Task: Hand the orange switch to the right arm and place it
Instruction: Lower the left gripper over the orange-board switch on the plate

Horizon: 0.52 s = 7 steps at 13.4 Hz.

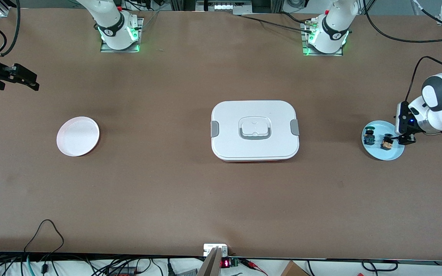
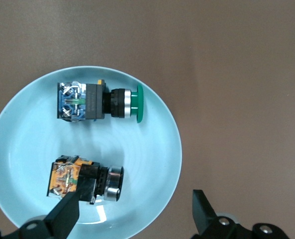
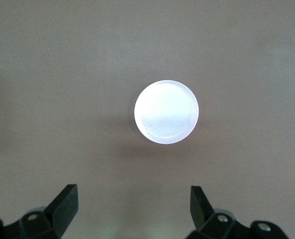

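Centred on the table (image 1: 167, 184), closed white box (image 1: 254, 130). Toward the right arm's end, empty pink plate (image 1: 78, 136), ready for delivery; right gripper (image 1: 25, 78) waiting open. On blue plate (image 1: 382, 151), orange switch (image 1: 387, 142) beside green switch (image 1: 369, 137); left gripper (image 2: 135, 211) spread above, poised to grab.

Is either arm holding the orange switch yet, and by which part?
Nothing is held. The left gripper, jaws open, hangs over the orange switch on the blue plate; the right gripper is open too.
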Available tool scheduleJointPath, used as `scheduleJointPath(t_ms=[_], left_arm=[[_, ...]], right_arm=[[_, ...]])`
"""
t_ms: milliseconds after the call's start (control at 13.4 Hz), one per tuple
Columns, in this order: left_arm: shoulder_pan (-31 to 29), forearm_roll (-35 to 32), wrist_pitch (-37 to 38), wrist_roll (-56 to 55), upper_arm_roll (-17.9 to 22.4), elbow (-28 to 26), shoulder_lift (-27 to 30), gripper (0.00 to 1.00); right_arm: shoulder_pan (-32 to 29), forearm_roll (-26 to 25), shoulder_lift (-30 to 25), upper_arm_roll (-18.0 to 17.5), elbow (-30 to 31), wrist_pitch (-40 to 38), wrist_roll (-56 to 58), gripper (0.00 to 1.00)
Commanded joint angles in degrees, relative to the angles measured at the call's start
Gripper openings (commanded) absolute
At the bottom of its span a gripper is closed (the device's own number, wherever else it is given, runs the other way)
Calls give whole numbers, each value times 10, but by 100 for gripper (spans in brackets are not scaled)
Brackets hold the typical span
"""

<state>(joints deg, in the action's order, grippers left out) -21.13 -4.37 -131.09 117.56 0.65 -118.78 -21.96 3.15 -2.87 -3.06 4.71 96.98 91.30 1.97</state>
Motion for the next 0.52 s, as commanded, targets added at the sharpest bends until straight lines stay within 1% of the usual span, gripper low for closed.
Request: scheduleJointPath(t_ms=[0,223,447], left_arm=[[-10,20,-18,55,-9,17,-17,100],[-7,23,-22,65,-10,21,-27,100],[-8,28,-42,65,-14,24,-40,100]], right_arm=[[-6,9,-2,-1,-6,-5,-7,100],[-6,9,-2,-1,-6,-6,-7,100],[-4,9,-2,-1,-6,-7,-7,100]])
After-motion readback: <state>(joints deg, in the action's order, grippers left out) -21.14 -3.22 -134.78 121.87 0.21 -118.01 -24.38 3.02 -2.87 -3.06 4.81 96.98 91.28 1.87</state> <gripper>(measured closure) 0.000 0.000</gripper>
